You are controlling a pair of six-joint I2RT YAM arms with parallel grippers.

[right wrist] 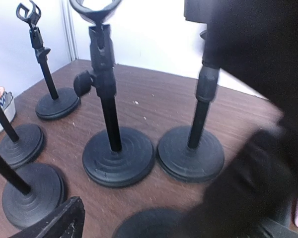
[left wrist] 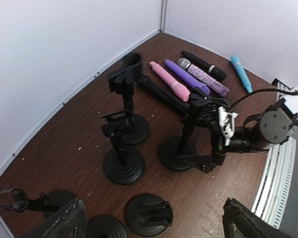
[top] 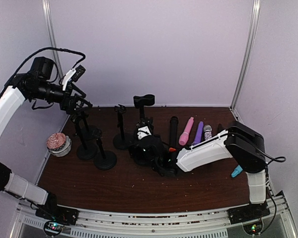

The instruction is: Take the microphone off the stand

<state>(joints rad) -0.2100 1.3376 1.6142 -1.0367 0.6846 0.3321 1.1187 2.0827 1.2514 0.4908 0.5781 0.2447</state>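
Note:
A black microphone (top: pixel 174 130) (left wrist: pixel 161 94) lies flat on the table beside the pink one (top: pixel 186 131), its near end close to my right gripper (top: pixel 164 166) (left wrist: pixel 198 133) (right wrist: pixel 159 218). That gripper is open, low over the table, next to a black stand (left wrist: pixel 176 153). A dark blurred mass fills the right side of the right wrist view, and I cannot tell what it is. The tall stand's clip (top: pixel 144 100) (right wrist: pixel 95 10) holds nothing. My left gripper (top: pixel 82 104) (left wrist: pixel 154 223) hangs open, high above the left stands, holding nothing.
Several black stands (top: pixel 105 159) (top: pixel 121 141) crowd the left and middle of the table. Purple (top: pixel 197 133), glittery (top: pixel 207 133) and blue (top: pixel 237 171) microphones lie at the right. A bowl with a pink thing (top: pixel 58 144) sits at the left edge. White walls enclose the back and sides.

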